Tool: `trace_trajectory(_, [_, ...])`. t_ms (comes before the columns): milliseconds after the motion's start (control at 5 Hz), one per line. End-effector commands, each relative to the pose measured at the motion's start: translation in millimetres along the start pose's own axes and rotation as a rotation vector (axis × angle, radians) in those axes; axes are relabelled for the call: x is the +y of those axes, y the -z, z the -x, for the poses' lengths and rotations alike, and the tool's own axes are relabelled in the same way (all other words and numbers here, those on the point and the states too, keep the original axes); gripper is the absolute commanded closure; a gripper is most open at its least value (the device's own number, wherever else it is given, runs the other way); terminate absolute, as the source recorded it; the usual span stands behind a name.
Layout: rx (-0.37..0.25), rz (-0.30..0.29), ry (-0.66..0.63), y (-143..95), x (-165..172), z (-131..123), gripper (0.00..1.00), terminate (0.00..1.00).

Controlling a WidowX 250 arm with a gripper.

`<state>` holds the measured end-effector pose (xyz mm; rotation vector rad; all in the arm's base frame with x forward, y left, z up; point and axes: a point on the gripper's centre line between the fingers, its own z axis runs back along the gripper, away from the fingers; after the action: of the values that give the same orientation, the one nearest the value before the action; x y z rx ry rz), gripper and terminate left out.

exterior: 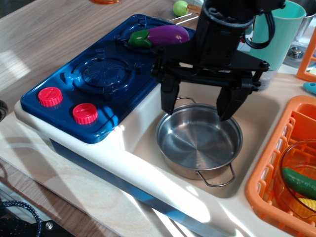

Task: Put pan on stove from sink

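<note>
The shiny steel pan (197,143) sits upright in the cream-white sink (148,143), one wire handle at its near rim and one at its far rim. The dark blue stove (98,79) lies left of the sink, with two red knobs at its near edge. Its near burner (105,73) is bare; a purple toy eggplant (160,35) lies on the far burner. My black gripper (196,107) hangs open over the far half of the pan, its left finger at the pan's far-left rim and its right finger over the pan's inside. It holds nothing.
An orange dish rack (276,173) with a green vegetable and a glass bowl stands right of the sink. A teal cup (284,29) stands behind the gripper. A green-yellow toy (180,7) lies at the back.
</note>
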<state>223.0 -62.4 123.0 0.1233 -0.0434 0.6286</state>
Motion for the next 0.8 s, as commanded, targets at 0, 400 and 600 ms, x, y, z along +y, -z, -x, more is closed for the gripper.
trace_trajectory(0, [-0.016, 0.044, -0.160, 4, 5, 8, 0.00, 0.00])
trace_trajectory(400, [-0.065, 0.061, -0.267, 30, 11, 17, 0.00, 0.00])
trace_trajectory(600, [-0.059, 0.087, -0.300, 48, 11, 17, 0.00, 0.00])
